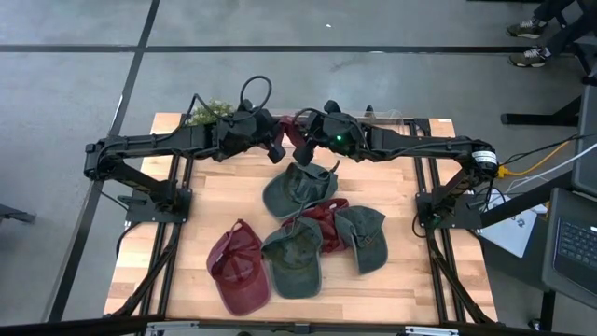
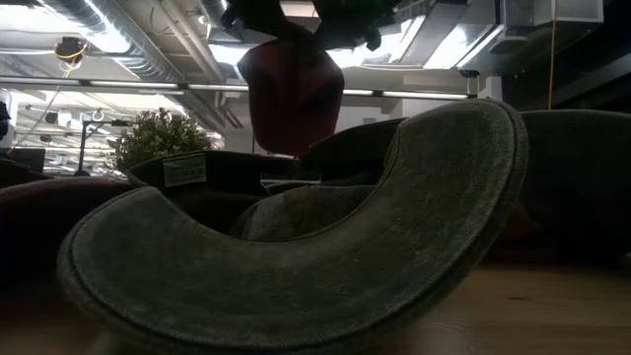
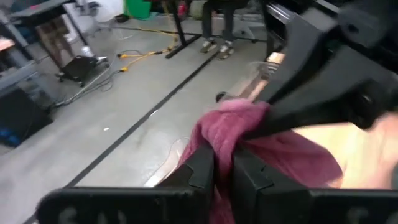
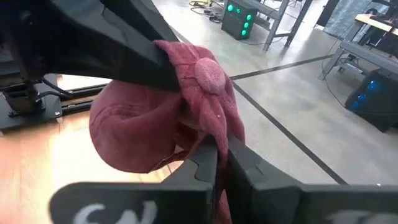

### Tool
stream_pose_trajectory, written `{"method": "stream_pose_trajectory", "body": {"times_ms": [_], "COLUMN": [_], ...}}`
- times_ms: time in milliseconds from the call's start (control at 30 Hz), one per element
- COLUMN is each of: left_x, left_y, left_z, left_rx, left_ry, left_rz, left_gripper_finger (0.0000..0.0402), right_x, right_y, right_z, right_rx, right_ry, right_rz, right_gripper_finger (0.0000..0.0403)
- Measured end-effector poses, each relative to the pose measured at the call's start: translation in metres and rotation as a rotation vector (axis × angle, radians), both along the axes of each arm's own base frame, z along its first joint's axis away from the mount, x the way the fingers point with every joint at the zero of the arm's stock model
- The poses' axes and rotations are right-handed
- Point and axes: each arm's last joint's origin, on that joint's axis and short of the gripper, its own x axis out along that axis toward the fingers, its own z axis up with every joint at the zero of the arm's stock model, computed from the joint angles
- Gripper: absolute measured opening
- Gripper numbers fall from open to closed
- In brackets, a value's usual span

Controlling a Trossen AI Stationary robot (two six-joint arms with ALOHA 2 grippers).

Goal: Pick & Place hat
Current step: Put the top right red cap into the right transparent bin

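A maroon cap (image 1: 290,129) hangs in the air over the table's far middle, between my two grippers; in the low view (image 2: 291,94) it hangs clear above the caps on the table. My left gripper (image 1: 276,146) comes from the left and is shut on the cap. My right gripper (image 1: 304,142) comes from the right and is shut on it too. The cap's top button (image 4: 209,72) shows in the right wrist view. My left gripper pinches a bunched fold of the maroon cap's cloth (image 3: 219,142) between its two fingers (image 3: 200,169). The cap is lifted clear of the table. Which part of the cap this is, I cannot tell. My right gripper pinches the cap's crown cloth (image 4: 219,127) between its two fingers (image 4: 202,163), a little off the top button. The cap is lifted clear, and its rounded crown (image 4: 134,134) bulges to one side of the fingers.
Several caps lie on the wooden table: a green one (image 1: 297,189) under the grippers, a maroon one (image 1: 323,214), two green ones (image 1: 366,235) (image 1: 293,259), and a maroon one (image 1: 238,269) near the front. A potted plant (image 1: 209,112) stands at the far left.
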Motion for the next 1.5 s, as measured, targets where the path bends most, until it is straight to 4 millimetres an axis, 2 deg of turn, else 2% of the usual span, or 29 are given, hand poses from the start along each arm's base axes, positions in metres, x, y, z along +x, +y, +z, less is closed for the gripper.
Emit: {"method": "stream_pose_trajectory", "body": {"times_ms": [133, 367, 600, 933, 1267, 1500], "left_x": [0.001, -0.002, -0.015, -0.029, -0.03, -0.031], "left_y": [-0.001, -0.002, -0.004, -0.006, -0.007, -0.007], "left_z": [0.0, 0.003, 0.015, 0.026, 0.022, 0.02], "left_rx": [-0.01, -0.011, 0.014, 0.03, 0.012, 0.008], "left_ry": [0.009, -0.006, -0.037, -0.08, -0.032, -0.018], "left_rz": [-0.058, -0.068, -0.072, -0.069, -0.066, -0.066], "left_gripper_finger": [0.0072, 0.0164, 0.0221, 0.0227, 0.0224, 0.0225], "right_x": [0.0, -0.005, -0.028, -0.074, -0.121, -0.144], "right_y": [0.0, -0.001, -0.008, -0.021, -0.028, -0.029], "right_z": [0.0, -0.005, 0.005, 0.026, 0.042, 0.046], "right_rx": [-0.003, 0.006, -0.009, 0.012, 0.016, 0.014], "right_ry": [0.002, 0.077, 0.151, 0.218, 0.285, 0.318], "right_rz": [0.0, -0.002, -0.101, -0.173, -0.274, -0.334], "right_gripper_finger": [0.0008, 0.0005, 0.0006, 0.0005, 0.0005, 0.0005]}}
